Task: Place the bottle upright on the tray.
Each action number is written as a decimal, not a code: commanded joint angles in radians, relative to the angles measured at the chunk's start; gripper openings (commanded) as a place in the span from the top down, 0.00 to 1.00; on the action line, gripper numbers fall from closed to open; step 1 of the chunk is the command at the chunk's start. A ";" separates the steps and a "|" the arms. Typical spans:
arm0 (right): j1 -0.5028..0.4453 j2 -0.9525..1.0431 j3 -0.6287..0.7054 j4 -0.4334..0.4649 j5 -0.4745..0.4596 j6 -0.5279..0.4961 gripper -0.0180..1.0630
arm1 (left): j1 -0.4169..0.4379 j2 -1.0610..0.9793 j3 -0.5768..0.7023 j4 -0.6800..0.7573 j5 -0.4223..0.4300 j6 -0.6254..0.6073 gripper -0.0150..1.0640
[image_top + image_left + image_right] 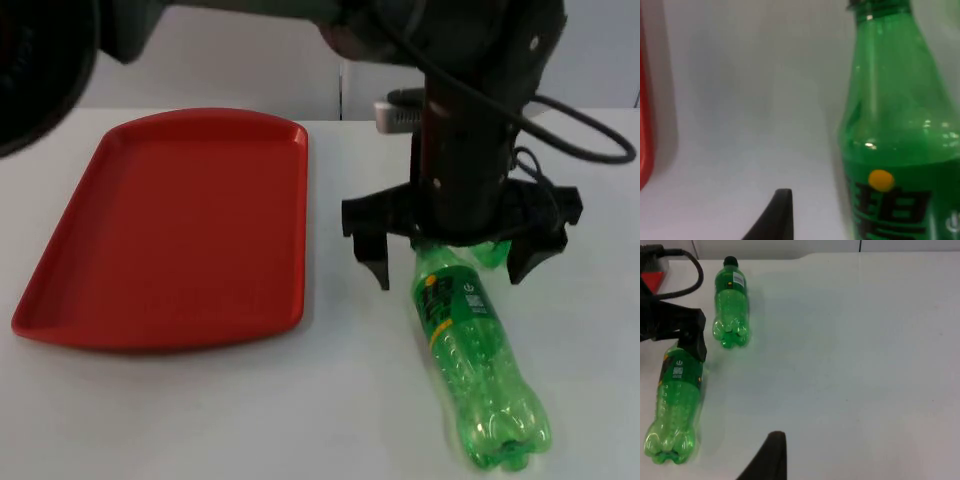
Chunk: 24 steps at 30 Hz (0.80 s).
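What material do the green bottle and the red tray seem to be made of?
Bottle: likely thin clear green plastic; light passes through it, and its lobed base and ribs look moulded. It carries a printed label.
Tray: probably hard plastic, with a smooth, faintly shiny red surface and a rounded raised rim. The look alone cannot rule out painted metal.

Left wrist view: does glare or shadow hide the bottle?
Left wrist view: only small highlights on the bottle, label legible, soft shadow beside the tray. Top view: left pincer open over its neck, no harsh shadow. Right wrist view: even light.

A lab bench: bare white table against a grey partition wall
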 commanded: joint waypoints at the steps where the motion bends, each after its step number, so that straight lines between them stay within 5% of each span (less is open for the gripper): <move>1: -0.007 -0.003 0.002 0.005 -0.003 0.001 0.01 | -0.006 0.008 -0.008 0.008 -0.001 -0.025 0.01; 24: -0.007 -0.003 0.002 0.005 -0.003 0.001 0.01 | -0.017 0.084 -0.008 -0.016 -0.100 -0.077 0.01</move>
